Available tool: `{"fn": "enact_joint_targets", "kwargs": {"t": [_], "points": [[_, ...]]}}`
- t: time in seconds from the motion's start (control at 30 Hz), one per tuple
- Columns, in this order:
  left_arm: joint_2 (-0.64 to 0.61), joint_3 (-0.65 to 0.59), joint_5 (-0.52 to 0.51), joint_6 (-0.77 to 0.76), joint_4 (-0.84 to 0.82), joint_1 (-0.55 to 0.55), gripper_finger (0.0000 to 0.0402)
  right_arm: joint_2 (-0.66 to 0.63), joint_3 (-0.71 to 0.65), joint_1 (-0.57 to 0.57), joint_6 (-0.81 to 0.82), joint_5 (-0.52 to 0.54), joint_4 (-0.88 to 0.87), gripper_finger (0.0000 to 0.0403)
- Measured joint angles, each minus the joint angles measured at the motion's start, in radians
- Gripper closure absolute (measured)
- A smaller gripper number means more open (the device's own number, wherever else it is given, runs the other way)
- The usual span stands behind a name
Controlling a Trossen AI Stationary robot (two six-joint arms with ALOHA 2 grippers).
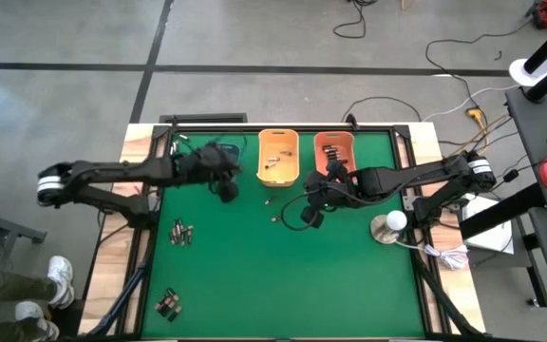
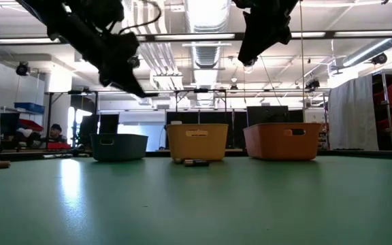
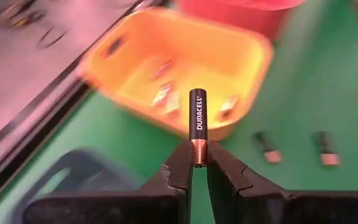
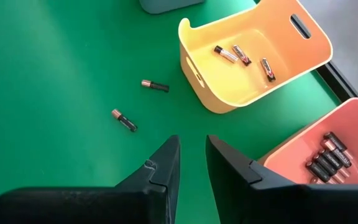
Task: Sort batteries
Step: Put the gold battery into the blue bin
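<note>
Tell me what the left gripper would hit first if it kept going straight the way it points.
Probably the yellow-orange bin: the left gripper, shut on a Duracell battery, aims at its near wall, though depth is unclear.

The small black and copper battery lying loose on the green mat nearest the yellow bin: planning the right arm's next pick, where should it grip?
Grip the small black and copper battery mid-barrel from straight above, fingers either side: it lies flat with clear mat around.

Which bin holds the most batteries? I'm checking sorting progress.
The orange bin: a packed row of black cells lies in it, while the yellow bin holds only three scattered ones. The grey-blue bin's inside is hidden.
</note>
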Motion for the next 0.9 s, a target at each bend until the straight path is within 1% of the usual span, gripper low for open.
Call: {"fn": "enact_joint_targets", "kwargs": {"t": [0.13,0.27,0.37,0.47,0.63,0.7,0.9], "points": [[0.009,0.0,0.021,-0.036,-0.102,0.145,0.039,0.0,0.0,0.0,0.001,0.006,0.004,0.0326],[0.095,0.0,0.096,-0.096,-0.137,0.272,0.039,0.0,0.0,0.0,0.008,0.006,0.008,0.0329],[0.175,0.005,0.13,-0.118,-0.135,0.329,0.039,0.0,0.0,0.0,0.012,0.006,0.013,0.0336],[0.254,0.038,0.157,-0.124,-0.167,0.351,0.039,0.0,0.0,0.0,0.027,0.006,0.018,0.0342],[0.368,0.112,0.163,-0.175,-0.25,0.354,0.039,0.0,0.0,0.0,0.053,0.006,0.019,0.0346],[0.403,0.143,0.186,-0.178,-0.247,0.356,0.039,0.0,0.0,0.001,0.059,0.006,0.019,0.0344],[0.485,0.217,0.186,-0.189,-0.302,0.359,0.039,0.0,0.0,0.001,0.074,-0.005,0.018,0.0332]]}}
